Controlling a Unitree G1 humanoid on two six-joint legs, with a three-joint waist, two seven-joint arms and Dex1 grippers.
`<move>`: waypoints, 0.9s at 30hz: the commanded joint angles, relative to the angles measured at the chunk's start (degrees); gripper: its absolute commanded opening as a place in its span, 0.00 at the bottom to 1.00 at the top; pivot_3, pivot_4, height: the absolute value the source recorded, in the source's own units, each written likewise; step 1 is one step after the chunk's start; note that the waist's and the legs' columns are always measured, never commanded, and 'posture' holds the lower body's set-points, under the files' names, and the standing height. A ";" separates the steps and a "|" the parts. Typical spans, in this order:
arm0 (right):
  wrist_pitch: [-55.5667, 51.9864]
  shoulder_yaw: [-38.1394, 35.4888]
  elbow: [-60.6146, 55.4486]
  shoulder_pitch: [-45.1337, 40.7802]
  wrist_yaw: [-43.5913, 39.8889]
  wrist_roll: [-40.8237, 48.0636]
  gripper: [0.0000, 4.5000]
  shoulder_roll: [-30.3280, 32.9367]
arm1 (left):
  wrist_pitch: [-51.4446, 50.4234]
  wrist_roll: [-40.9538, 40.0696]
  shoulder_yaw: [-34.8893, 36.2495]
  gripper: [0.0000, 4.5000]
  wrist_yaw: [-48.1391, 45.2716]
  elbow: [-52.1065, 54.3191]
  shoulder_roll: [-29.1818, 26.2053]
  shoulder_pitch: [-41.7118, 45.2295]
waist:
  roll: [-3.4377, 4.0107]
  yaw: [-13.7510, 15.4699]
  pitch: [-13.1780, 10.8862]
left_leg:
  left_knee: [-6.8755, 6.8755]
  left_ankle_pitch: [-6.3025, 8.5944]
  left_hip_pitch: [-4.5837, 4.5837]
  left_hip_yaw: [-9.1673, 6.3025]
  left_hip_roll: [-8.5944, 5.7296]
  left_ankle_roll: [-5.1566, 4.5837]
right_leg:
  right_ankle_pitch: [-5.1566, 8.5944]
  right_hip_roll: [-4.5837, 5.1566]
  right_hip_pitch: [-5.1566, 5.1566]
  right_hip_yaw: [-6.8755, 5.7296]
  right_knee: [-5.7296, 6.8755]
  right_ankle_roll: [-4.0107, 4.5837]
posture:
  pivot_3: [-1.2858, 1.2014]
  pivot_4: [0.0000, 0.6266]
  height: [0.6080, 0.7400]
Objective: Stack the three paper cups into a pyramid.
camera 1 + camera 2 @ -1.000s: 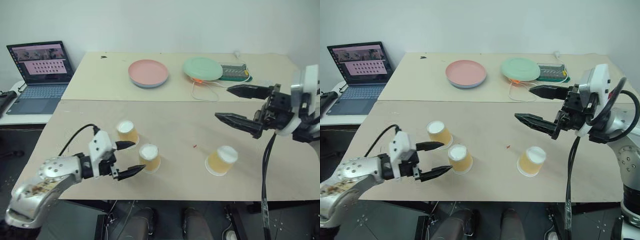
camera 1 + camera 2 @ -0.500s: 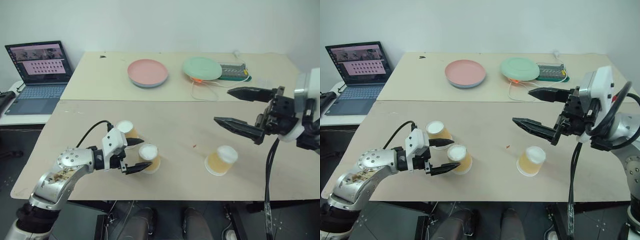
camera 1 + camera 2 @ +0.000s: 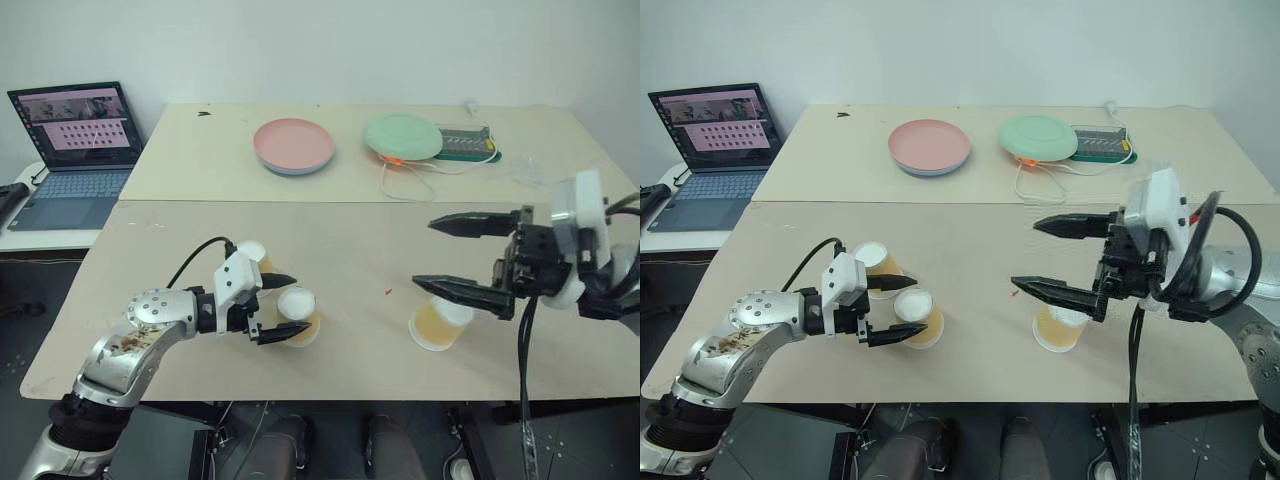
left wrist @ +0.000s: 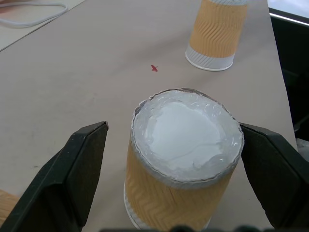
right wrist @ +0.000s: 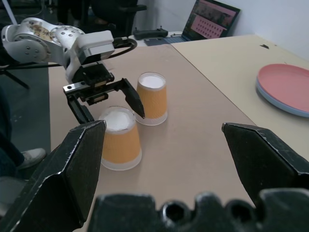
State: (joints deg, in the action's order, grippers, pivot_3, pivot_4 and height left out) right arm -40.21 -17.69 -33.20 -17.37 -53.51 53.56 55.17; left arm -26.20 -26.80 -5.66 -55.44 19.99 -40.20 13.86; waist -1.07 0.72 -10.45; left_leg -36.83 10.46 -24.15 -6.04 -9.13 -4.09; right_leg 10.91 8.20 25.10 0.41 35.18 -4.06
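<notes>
Your left hand stands spread around the middle cup, fingers clear of its sides. Just beyond that cup, the left hand partly hides the second cup. To its right on the bench, your right hand, fingers apart, covers part of the third cup.

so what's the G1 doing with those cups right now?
Building a cup pyramid; nothing is stacked yet. All three paper cups stand upside down on the table. The left gripper is open with a finger on each side of the near-left cup, no grip yet. The second cup sits just behind it. The right gripper hangs open above the third cup.
</notes>
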 commanded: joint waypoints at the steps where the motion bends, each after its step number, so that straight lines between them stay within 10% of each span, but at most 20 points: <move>1: 0.85 1.43 -0.48 -1.83 -1.53 -0.24 1.00 0.79 | 1.24 0.57 0.23 0.98 -0.13 0.97 0.42 0.61 | 0.00 0.00 0.00 | 0.00 0.00 0.00 0.00 0.00 0.00 | -0.02 -0.01 -0.01 0.00 -0.03 0.00 | 0.52 0.24 0.92; 8: 1.10 2.85 -0.26 -3.40 -1.43 -0.92 1.00 0.37 | 1.22 0.51 0.75 0.98 -0.42 0.98 0.21 0.37 | 0.00 0.01 0.00 | 0.00 0.00 -0.02 0.01 0.00 -0.01 | -0.10 -0.03 0.01 0.00 -0.05 0.07 | 0.52 0.24 0.92; 13: 1.28 2.75 -0.31 -3.52 -1.00 -1.33 1.00 0.12 | 1.04 0.75 0.62 0.65 -0.45 0.93 0.15 0.90 | 0.00 0.02 0.00 | 0.00 0.00 -0.02 0.01 -0.01 -0.01 | -0.12 -0.09 0.01 0.01 -0.05 0.08 | 0.52 0.24 0.92; 27: 1.78 1.70 -0.81 -2.35 0.75 -2.62 1.00 -0.53 | -0.56 1.20 -2.35 0.65 -1.44 -3.50 3.91 10.28 | -0.01 0.13 0.00 | -0.10 0.00 -0.02 0.01 -0.01 -0.01 | -0.21 -0.14 -0.03 0.01 -0.06 0.08 | 0.52 0.24 0.92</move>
State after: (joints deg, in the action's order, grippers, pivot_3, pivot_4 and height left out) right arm -40.01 -14.15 -32.75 -19.36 -53.14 50.78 54.74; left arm -27.15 -25.86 -7.36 -56.16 16.55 -36.70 22.86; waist -1.08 0.85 -10.44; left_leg -36.94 10.46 -24.17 -6.03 -9.14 -4.10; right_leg 10.69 8.06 25.06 0.43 35.12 -3.99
